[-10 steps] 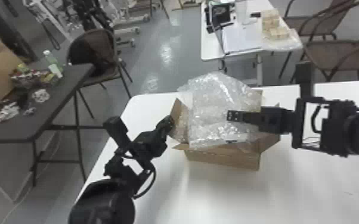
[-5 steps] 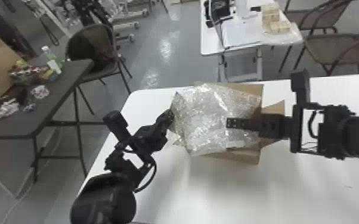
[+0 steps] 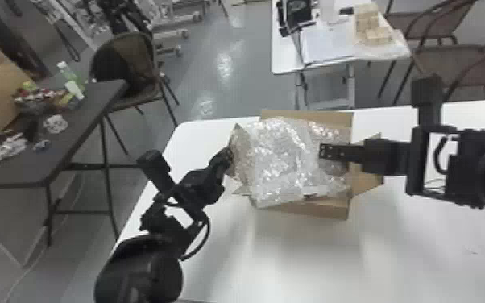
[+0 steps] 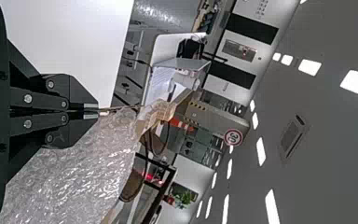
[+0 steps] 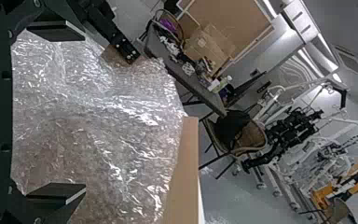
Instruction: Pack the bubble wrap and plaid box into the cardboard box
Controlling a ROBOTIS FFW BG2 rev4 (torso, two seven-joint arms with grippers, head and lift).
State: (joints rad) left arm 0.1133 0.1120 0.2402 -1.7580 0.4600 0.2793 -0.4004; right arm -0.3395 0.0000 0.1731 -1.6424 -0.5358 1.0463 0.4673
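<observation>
Bubble wrap [image 3: 290, 161] shifted nearer, draped over open cardboard box [image 3: 326, 211]

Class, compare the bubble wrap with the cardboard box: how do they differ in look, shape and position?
The bubble wrap is see-through and shiny; the cardboard box is brown and dull.
The bubble wrap is crumpled, whereas the cardboard box has flat, straight-edged panels.
The bubble wrap spreads across the cardboard box's top; the cardboard box rests on the table.
</observation>
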